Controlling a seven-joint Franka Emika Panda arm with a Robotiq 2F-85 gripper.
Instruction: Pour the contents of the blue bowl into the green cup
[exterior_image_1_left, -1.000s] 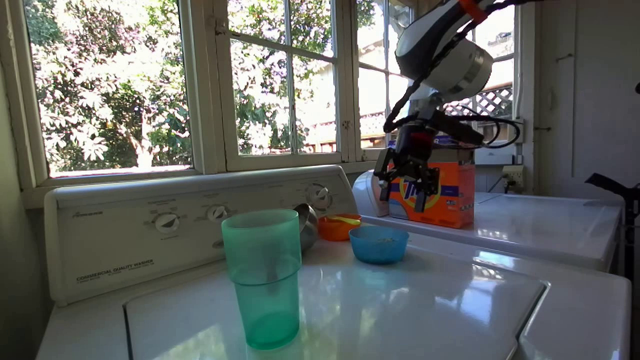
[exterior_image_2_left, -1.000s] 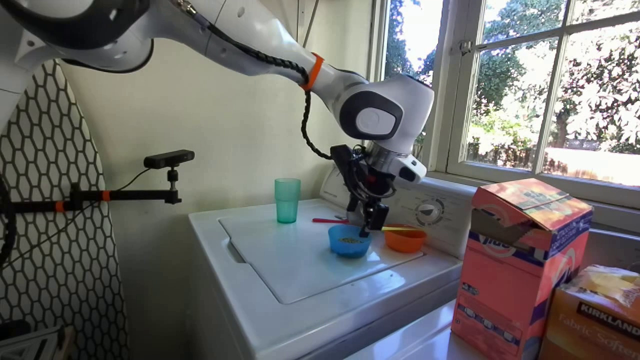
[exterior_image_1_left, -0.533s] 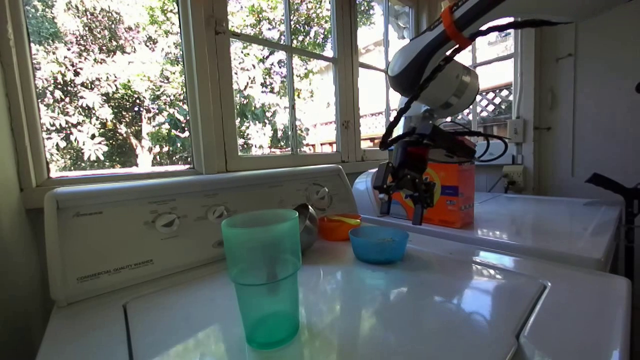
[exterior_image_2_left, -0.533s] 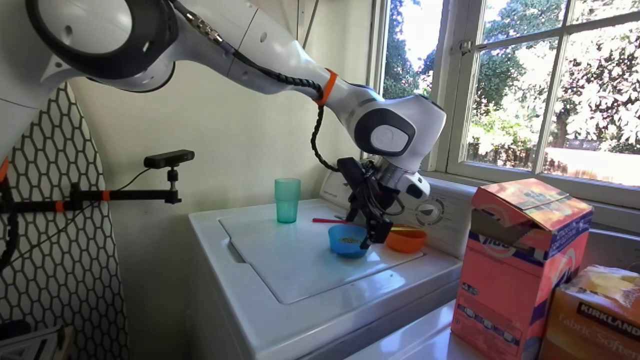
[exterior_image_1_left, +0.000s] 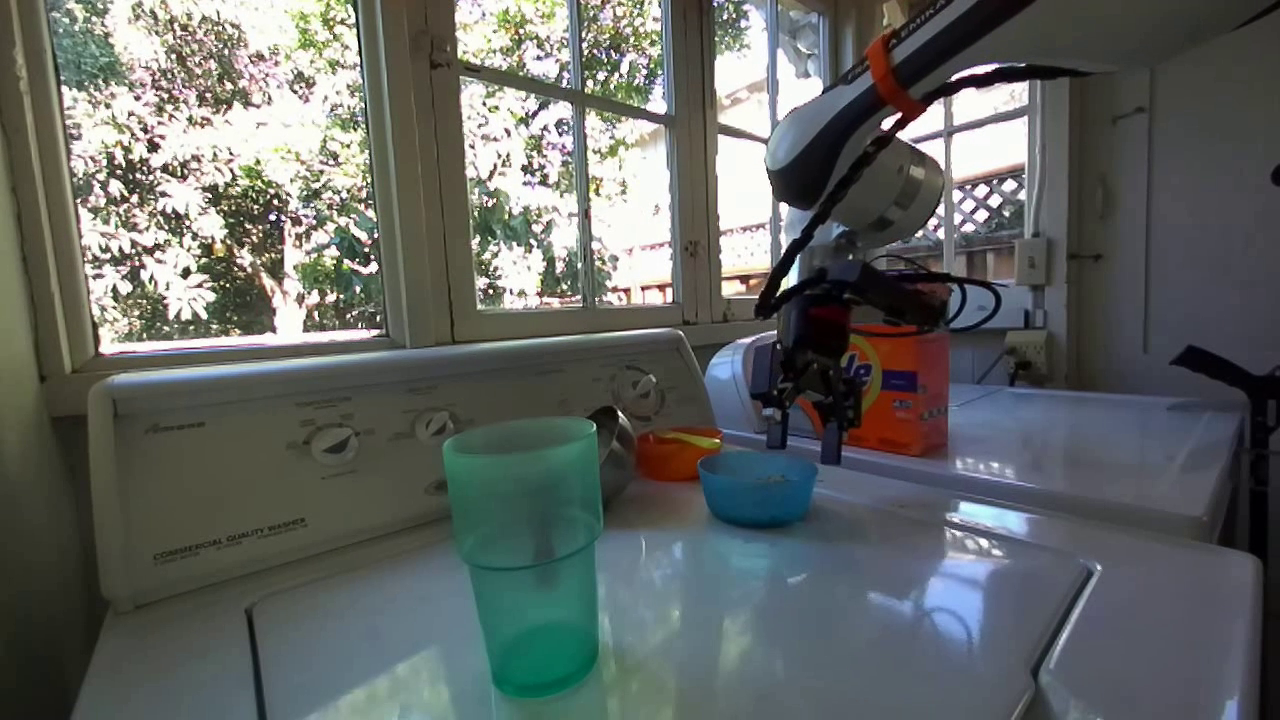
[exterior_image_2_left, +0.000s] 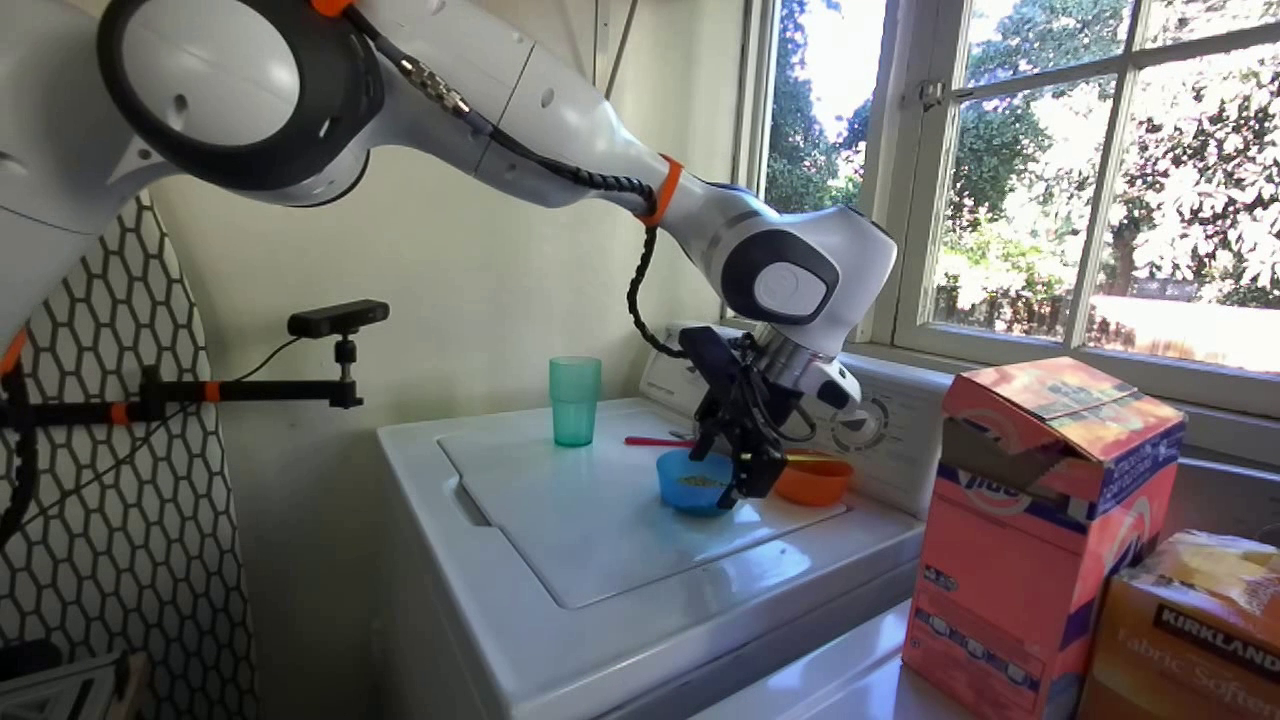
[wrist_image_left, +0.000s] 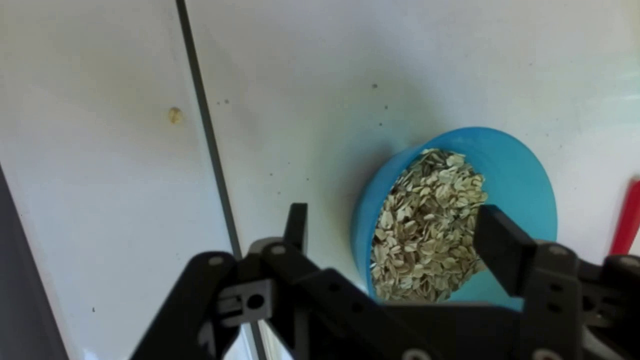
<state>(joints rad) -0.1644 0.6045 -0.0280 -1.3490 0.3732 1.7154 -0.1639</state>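
The blue bowl (exterior_image_1_left: 757, 492) stands upright on the washer lid in both exterior views (exterior_image_2_left: 688, 503) and fills the right of the wrist view (wrist_image_left: 520, 175). Tan flaky contents (wrist_image_left: 430, 220) lie heaped against one side of it. My gripper (exterior_image_1_left: 803, 438) is open and empty, pointing down close above the bowl (exterior_image_2_left: 715, 470). In the wrist view (wrist_image_left: 392, 225) one finger appears outside the rim, the other over the bowl's inside. No contact can be made out. The translucent green cup (exterior_image_1_left: 530, 560) (exterior_image_2_left: 575, 400) stands upright on the lid, apart from the bowl, out of the wrist view.
An orange bowl (exterior_image_1_left: 665, 457) with a yellow utensil stands beside the blue bowl (exterior_image_2_left: 815, 482). A metal bowl (exterior_image_1_left: 615, 455) leans near the washer's control panel (exterior_image_1_left: 250, 470). A red utensil (exterior_image_2_left: 655, 441) lies behind. A Tide box (exterior_image_2_left: 1010, 560) and a Kirkland box (exterior_image_2_left: 1190, 640) stand nearby.
My gripper has moved down toward the blue bowl, and its fingers now lean further from straight down. The bowl and the green cup have not moved.
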